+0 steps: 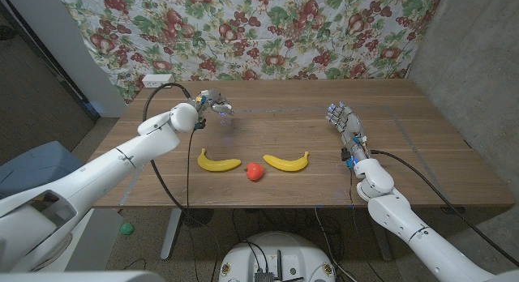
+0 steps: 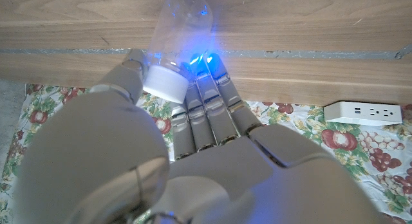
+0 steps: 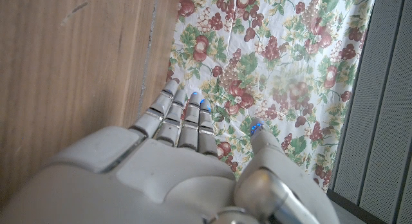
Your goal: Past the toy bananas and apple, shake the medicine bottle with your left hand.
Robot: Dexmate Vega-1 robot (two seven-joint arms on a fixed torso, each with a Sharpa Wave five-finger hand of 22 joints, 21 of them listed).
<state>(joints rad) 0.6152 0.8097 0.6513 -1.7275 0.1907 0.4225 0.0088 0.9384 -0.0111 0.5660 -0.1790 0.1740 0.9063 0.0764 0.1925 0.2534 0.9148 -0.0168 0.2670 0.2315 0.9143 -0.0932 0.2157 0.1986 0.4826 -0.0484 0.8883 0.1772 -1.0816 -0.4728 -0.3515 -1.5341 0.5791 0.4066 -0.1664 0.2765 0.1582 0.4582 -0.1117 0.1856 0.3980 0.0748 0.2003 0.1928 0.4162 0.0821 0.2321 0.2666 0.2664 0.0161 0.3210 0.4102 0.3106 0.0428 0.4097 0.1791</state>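
Behind the far edge of the wooden table (image 1: 422, 136), a floral cloth (image 1: 268, 31) is hung, and a white power strip (image 2: 360, 112) is seen against it beyond the left hand's fingers in the left wrist view. The left hand (image 1: 212, 100) is raised over the table's far left part, and the medicine bottle (image 2: 177, 40) is gripped in it, pinched between the thumb and the other fingers near its white cap; in the head view the bottle is blurred and barely made out. Its body is clear, and whether anything is inside cannot be told. The right hand (image 1: 344, 122) is held over the table's right side, fingers extended close together, nothing in it. Nearer the robot than the left hand, two toy bananas (image 1: 219, 161) (image 1: 286, 162) are laid on the table, with a red toy apple (image 1: 255, 172) set between them. The bottle is kept well apart from these.
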